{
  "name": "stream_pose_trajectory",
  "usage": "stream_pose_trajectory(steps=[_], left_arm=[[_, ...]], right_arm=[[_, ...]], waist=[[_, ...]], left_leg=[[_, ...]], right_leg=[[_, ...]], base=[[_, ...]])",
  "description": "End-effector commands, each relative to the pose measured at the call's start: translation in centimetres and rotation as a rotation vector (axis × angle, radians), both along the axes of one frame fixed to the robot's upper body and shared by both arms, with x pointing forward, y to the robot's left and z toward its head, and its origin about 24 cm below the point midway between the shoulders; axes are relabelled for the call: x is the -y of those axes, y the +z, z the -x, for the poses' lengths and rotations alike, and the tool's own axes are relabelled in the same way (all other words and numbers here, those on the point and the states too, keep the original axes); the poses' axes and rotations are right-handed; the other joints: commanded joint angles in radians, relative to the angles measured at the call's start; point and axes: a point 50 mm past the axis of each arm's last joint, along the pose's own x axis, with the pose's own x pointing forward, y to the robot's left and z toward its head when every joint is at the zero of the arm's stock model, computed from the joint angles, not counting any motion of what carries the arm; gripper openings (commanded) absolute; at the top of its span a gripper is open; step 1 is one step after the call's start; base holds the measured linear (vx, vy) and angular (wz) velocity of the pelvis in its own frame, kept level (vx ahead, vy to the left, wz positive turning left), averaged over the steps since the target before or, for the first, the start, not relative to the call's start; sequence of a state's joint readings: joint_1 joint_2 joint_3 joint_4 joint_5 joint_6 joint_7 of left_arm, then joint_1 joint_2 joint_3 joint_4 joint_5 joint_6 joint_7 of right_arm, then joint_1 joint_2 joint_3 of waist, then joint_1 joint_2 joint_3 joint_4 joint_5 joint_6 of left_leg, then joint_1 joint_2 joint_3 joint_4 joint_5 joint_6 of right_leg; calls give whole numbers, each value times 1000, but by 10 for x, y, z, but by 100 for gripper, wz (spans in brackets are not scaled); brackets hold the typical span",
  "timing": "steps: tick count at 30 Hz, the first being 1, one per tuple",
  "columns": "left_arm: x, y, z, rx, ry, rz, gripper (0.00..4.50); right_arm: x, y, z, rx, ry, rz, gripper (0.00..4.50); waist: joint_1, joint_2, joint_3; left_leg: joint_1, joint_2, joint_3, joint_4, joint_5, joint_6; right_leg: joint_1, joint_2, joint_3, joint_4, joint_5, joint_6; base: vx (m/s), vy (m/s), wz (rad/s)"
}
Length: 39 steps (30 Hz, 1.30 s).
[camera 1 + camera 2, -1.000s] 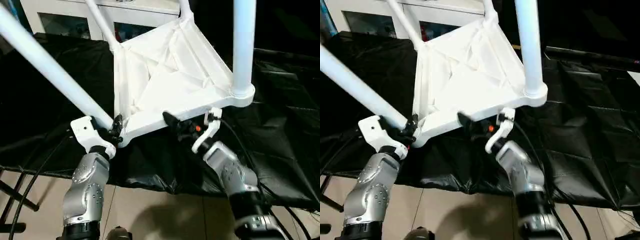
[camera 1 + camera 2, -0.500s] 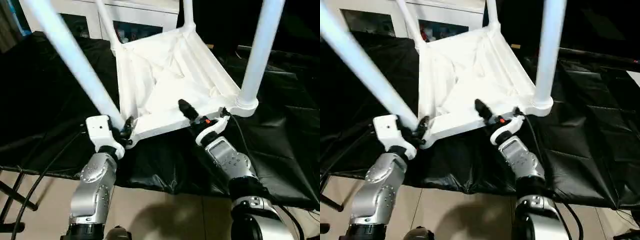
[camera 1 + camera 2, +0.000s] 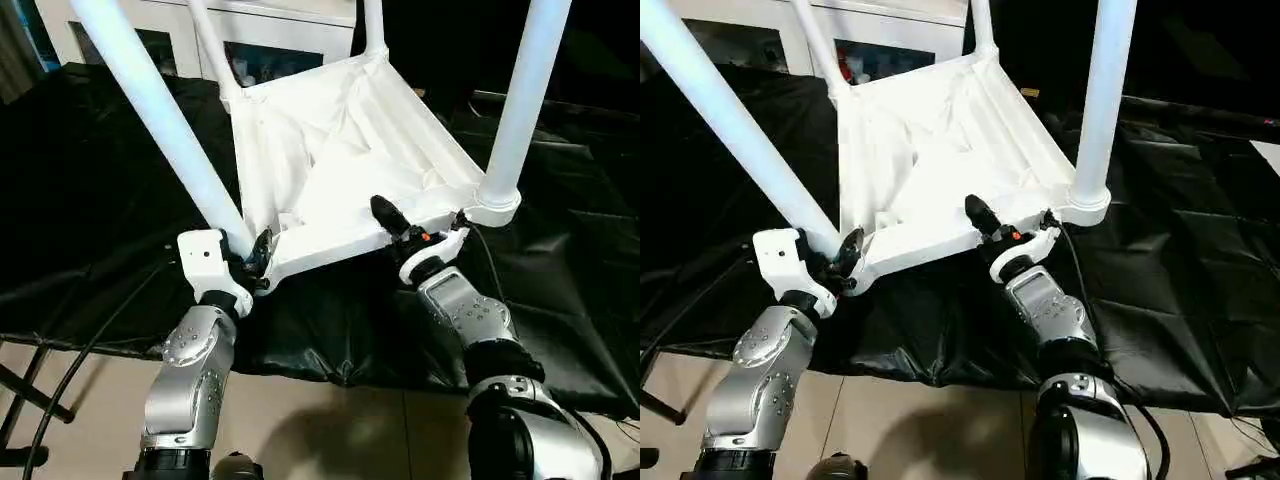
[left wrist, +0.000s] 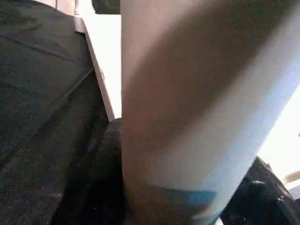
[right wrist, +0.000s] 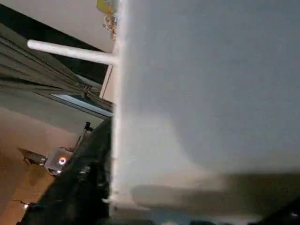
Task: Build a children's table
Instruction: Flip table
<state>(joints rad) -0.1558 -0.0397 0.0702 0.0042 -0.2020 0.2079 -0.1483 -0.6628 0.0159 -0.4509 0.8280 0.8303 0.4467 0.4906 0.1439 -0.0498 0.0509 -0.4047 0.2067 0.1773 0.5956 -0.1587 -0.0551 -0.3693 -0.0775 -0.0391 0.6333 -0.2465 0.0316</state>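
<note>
The left gripper (image 3: 258,258) is pinching a leg (image 3: 160,120) at the near corner of the upturned tabletop (image 3: 340,150); the right gripper (image 3: 400,225) is straddling the near rim, grip unclear. The table is tilting over a black sheet (image 3: 90,190), a white cabinet (image 3: 260,40) standing behind, tan floor (image 3: 320,420) showing below.

Black sheet (image 3: 90,180) over the worktop, white glass-fronted cabinet (image 3: 270,40) behind, beige tiled floor (image 3: 300,420) below.
</note>
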Motion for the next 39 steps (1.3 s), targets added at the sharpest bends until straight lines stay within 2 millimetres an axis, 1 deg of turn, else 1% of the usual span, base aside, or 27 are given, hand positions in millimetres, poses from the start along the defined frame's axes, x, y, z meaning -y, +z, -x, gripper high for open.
stream_pose_trajectory(steps=[1,3,4,5,6,7,8,9,10,12,13,14,15,16,17,20,21,22,23,26,27,28,30,32,35,36,39], left_arm=[[8,6,0,42,-52,24,216],[6,5,-1,35,-43,-13,216],[6,4,-1,35,-59,-24,272],[6,4,-1,34,-63,-27,272],[4,4,0,35,-74,-30,283],[4,4,0,37,-75,-27,283],[-1,4,2,41,-76,-28,289],[-4,4,3,44,-75,-31,304],[-13,3,7,43,-61,-41,318],[-16,2,9,41,-52,-44,323],[-28,-2,17,25,-32,-52,335],[-34,-5,22,14,-23,-61,335],[-35,-5,22,13,-21,-63,349],[-40,-7,28,10,-19,-72,360],[-45,-8,34,9,-18,-78,366],[-55,-8,52,28,-32,-97,389],[-55,-8,54,32,-39,-104,389],[-54,-6,59,51,-78,-141,412],[-54,-5,60,54,-87,-148,418],[-48,-1,71,94,-191,-244,439],[-47,-1,72,98,-206,-250,446],[-45,0,73,104,-228,-255,446],[-40,7,74,141,-268,-270,450],[-38,10,74,160,-284,-278,450],[-25,30,70,257,-391,-294,450],[-23,32,69,266,-406,-297,450],[-14,42,66,293,-477,-309,450]], right_arm=[[6,26,-11,120,-13,-5,260],[6,30,-11,159,2,17,251],[5,31,-12,170,6,25,243],[5,32,-12,176,8,29,243],[5,35,-13,195,13,44,220],[5,35,-13,200,14,49,213],[5,39,-13,215,13,70,210],[5,40,-14,220,9,77,207],[7,45,-16,232,-11,96,205],[8,46,-17,234,-21,101,203],[12,52,-19,249,-45,120,198],[14,54,-20,257,-60,134,198],[14,55,-20,258,-62,136,194],[17,58,-21,266,-78,152,192],[20,61,-22,273,-96,172,192],[31,69,-23,295,-151,241,191],[33,70,-23,296,-157,251,191],[38,72,-24,294,-189,295,191],[40,73,-24,293,-197,303,191],[55,79,-22,274,-300,410,191],[56,80,-22,274,-310,422,191],[59,81,-21,278,-323,444,191],[63,84,-17,286,-347,510,189],[64,86,-15,287,-357,535,187],[75,92,-4,287,-439,726,185],[77,93,-3,284,-451,740,185],[83,97,1,269,-515,795,185]], waist=[[1,-1,-78],[2,-3,-79],[3,-2,-78],[3,-2,-78],[3,-2,-79],[4,1,-81],[4,0,-82],[4,3,-83],[5,1,-87],[5,2,-86],[6,5,-87],[4,5,-84],[5,5,-83],[2,9,-80],[2,9,-80],[1,10,-76],[4,11,-74],[9,12,-72],[9,12,-72],[23,13,-65],[22,13,-65],[23,13,-64],[19,11,-62],[17,8,-63],[16,8,-63],[17,9,-64],[14,9,-62]], left_leg=[[34,25,-1,-57,-7,10],[33,24,-1,-56,-6,14],[34,25,-1,-57,-3,15],[34,25,-1,-57,-3,15],[35,24,0,-56,-2,14],[34,24,-1,-54,10,13],[33,23,-1,-53,25,15],[33,22,-2,-52,33,16],[29,19,-1,-46,58,26],[28,20,1,-44,63,34],[26,19,1,-41,66,39],[23,19,1,-43,56,42],[26,21,2,-44,39,39],[27,24,1,-50,-7,24],[27,24,1,-50,-7,24],[30,28,0,-56,-52,-3],[37,28,2,-57,-72,-9],[38,29,2,-59,-95,-16],[38,29,2,-59,-95,-16],[43,34,0,-72,-190,-57],[41,33,0,-74,-200,-63],[46,32,3,-76,-241,-81],[42,30,4,-80,-264,-93],[41,30,5,-81,-258,-94],[41,28,7,-80,-245,-94],[43,27,8,-79,-244,-96],[40,25,8,-82,-271,-107]], right_leg=[[37,-55,23,-42,245,-202],[38,-55,23,-42,247,-201],[36,-55,23,-42,245,-200],[36,-55,23,-42,245,-200],[36,-54,23,-42,240,-203],[36,-53,22,-39,253,-205],[36,-52,22,-37,272,-208],[36,-52,22,-35,284,-208],[36,-49,22,-28,330,-210],[32,-48,22,-27,347,-214],[31,-48,23,-24,357,-218],[30,-47,21,-25,343,-217],[28,-48,22,-28,322,-218],[26,-48,21,-33,258,-217],[26,-48,21,-33,258,-217],[23,-48,22,-39,197,-201],[19,-46,23,-43,174,-191],[16,-46,24,-47,144,-179],[16,-46,24,-47,144,-179],[5,-50,25,-58,9,-138],[5,-50,25,-59,-7,-129],[-3,-49,26,-62,-50,-111],[-2,-51,27,-66,-85,-94],[-2,-53,27,-68,-91,-75],[-6,-51,28,-68,-89,-56],[-8,-51,28,-68,-97,-48],[-10,-52,29,-72,-141,-39]], base=[[0,0,0],[0,0,0],[0,0,0],[0,0,0],[0,0,0],[0,0,0],[0,0,0],[0,0,0],[0,0,0],[0,0,0],[0,0,0],[0,0,0],[0,0,0],[0,0,0],[0,0,0],[0,0,0],[0,0,0],[0,0,0],[0,0,0],[0,0,0],[0,0,0],[0,0,0],[0,0,0],[0,0,0],[0,0,0],[0,0,0],[0,0,0]])
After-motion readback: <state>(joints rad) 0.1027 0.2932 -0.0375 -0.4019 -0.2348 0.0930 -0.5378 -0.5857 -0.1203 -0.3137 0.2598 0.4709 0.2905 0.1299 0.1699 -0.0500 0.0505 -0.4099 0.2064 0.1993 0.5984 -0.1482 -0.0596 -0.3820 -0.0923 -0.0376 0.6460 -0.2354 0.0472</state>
